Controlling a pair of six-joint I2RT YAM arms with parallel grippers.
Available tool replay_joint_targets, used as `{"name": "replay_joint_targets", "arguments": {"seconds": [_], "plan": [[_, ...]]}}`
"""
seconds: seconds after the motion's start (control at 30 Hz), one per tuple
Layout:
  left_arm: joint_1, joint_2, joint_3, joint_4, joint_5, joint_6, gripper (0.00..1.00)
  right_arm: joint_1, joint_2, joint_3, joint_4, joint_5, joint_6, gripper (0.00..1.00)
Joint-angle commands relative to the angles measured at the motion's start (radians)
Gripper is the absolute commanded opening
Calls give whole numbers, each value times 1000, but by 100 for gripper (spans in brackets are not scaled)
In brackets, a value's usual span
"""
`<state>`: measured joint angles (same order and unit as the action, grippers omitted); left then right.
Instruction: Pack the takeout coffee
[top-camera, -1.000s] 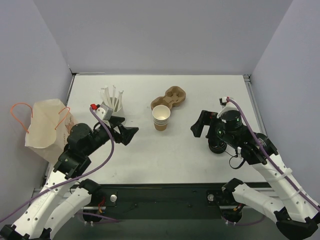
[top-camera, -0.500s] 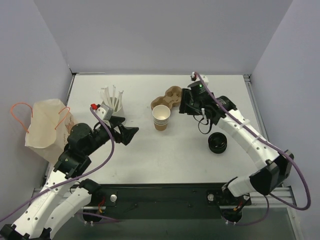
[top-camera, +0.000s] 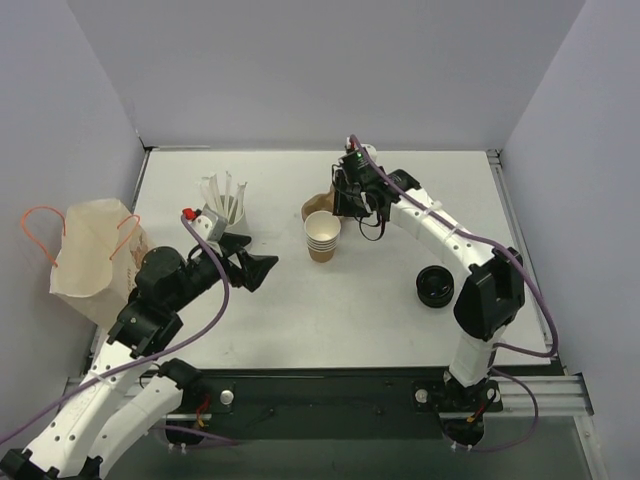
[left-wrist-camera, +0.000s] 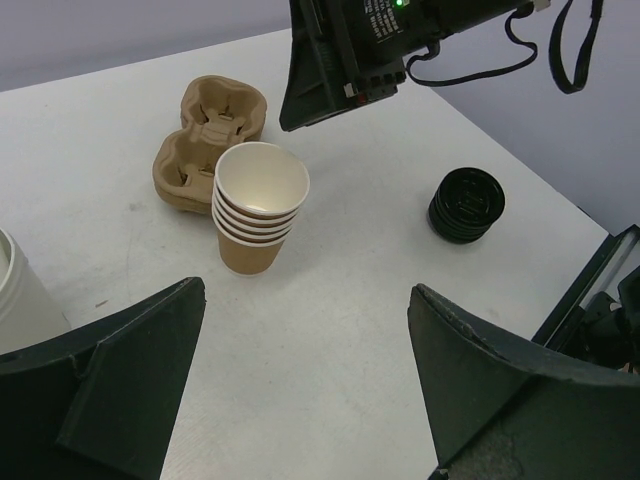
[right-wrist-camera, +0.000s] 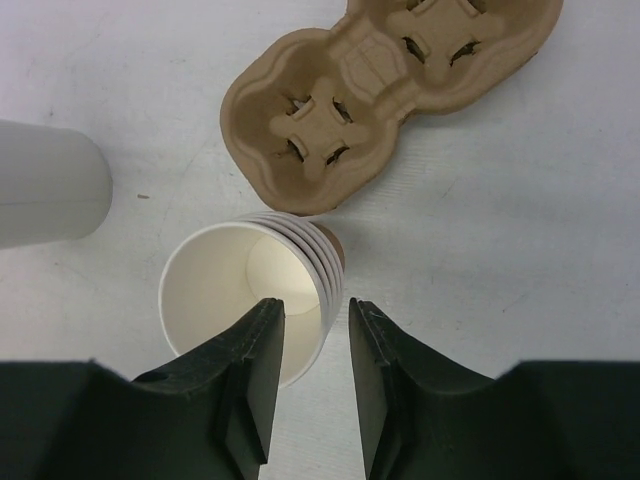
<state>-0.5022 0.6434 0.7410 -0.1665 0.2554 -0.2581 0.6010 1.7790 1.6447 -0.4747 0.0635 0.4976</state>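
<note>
Kraft-paper cups (right-wrist-camera: 250, 290) nested, white inside; right gripper (right-wrist-camera: 315, 308) narrowly apart astride top rim (right-wrist-camera: 245, 225); left gripper (left-wrist-camera: 305, 295) wide

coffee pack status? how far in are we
Done: nothing; the carrier holds no cup, and the bag sits off to the left. In hand: right tool straddles the rim of the top cup, grip unconfirmed; left tool open, holding nothing. Left: pull a cup, fit a lid from the black lids, pack it.
</note>
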Motion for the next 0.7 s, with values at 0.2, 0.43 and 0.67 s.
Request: {"name": "replay_joint_targets", "arguments": {"seconds": [0.2,0.43,0.67], "plan": [[-2,-7,5,64,25,-4,93,-3,72,50,-7,-30,-2,29],[-2,-4,4,65,30,-6,93,-3,109,64,-27,-45,-14,22],[-4,1,4,67,31,-6,92,-3,103,72,-31,-25,-31,2]]}}
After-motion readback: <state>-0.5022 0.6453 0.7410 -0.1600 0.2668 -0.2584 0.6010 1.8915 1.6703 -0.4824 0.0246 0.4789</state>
